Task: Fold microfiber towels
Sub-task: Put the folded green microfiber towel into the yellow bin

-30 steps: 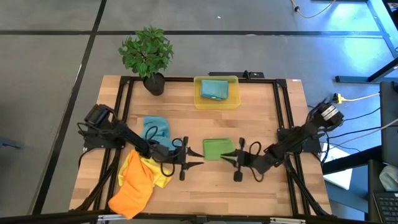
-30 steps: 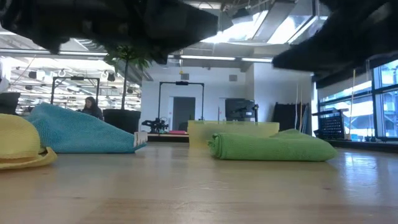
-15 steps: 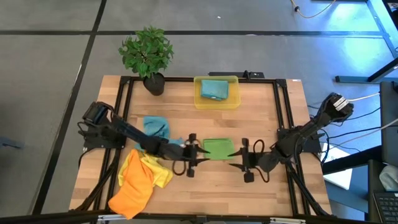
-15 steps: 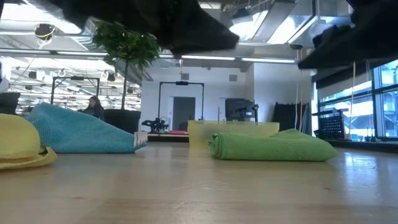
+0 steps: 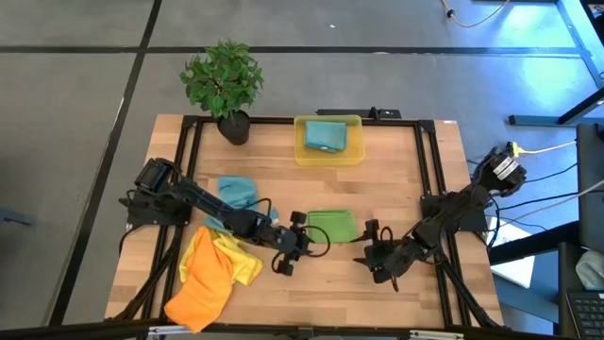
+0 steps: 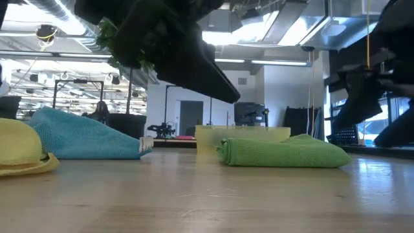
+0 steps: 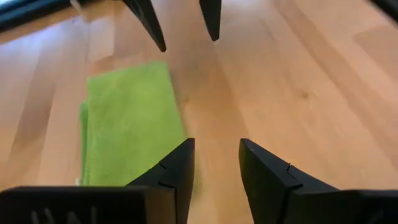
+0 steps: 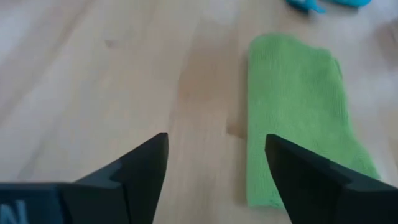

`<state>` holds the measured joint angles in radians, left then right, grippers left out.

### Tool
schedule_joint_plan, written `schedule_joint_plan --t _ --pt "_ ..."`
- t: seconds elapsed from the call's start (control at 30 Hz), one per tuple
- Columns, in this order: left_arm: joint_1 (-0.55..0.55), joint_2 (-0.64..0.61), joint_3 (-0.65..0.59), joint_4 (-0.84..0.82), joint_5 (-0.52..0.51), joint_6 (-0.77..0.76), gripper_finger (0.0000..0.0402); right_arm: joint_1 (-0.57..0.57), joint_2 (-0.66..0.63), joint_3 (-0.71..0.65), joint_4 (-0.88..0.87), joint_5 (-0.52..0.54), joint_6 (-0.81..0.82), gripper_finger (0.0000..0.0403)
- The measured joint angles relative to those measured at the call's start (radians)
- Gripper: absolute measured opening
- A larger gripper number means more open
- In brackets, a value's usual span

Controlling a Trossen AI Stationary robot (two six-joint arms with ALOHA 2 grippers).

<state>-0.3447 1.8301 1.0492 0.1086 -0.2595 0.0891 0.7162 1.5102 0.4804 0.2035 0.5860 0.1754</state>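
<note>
A folded green microfiber towel point(image 5: 332, 225) lies flat at the table's middle, also in the low view point(image 6: 281, 154). My left gripper point(image 5: 306, 241) hovers at its near left corner, open and empty, with the green towel point(image 7: 124, 124) beside its fingers. My right gripper point(image 5: 368, 253) hangs off the towel's near right corner, wide open and empty, above bare wood next to the green towel point(image 8: 298, 118). A teal towel point(image 5: 236, 194) lies crumpled at the left. Yellow point(image 5: 241, 264) and orange point(image 5: 200, 288) towels lie heaped at the near left.
A yellow bin point(image 5: 354, 151) at the far middle holds another teal towel point(image 5: 326, 135). A potted plant point(image 5: 225, 80) stands at the far left corner. A black frame point(image 5: 427, 170) runs along the table's sides. Bare wood lies near of the green towel.
My right gripper has opened and drawn back from the green towel's right edge toward the near right, sinking and tipping downward. My left gripper has gone right along the towel's near left corner and tipped. The green towel has stayed folded in place.
</note>
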Motion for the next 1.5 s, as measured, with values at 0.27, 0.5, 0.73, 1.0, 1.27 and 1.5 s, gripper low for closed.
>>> schedule_joint_plan --t 0.27,0.5,0.73,1.0,1.27,1.5 --pt "0.002 0.016 0.002 0.013 -0.008 0.029 0.0177 -0.004 0.092 0.000 0.012 0.093 -0.066 0.0284" --pt "0.004 0.082 0.007 0.044 -0.056 0.088 0.0221 -0.018 0.136 0.001 0.010 0.173 -0.132 0.0284" --pt "0.009 0.144 0.040 0.044 -0.116 0.157 0.0223 -0.025 0.194 0.008 0.014 0.200 -0.145 0.0284" --pt "0.024 0.161 0.048 0.041 -0.121 0.158 0.0224 -0.032 0.193 0.009 0.009 0.329 -0.204 0.0284" --pt "0.024 0.171 0.048 0.032 -0.122 0.195 0.0226 -0.072 0.193 0.010 0.013 0.259 -0.233 0.0284" --pt "0.025 0.189 0.047 0.021 -0.123 0.222 0.0226 -0.077 0.193 0.010 0.015 0.242 -0.234 0.0284"
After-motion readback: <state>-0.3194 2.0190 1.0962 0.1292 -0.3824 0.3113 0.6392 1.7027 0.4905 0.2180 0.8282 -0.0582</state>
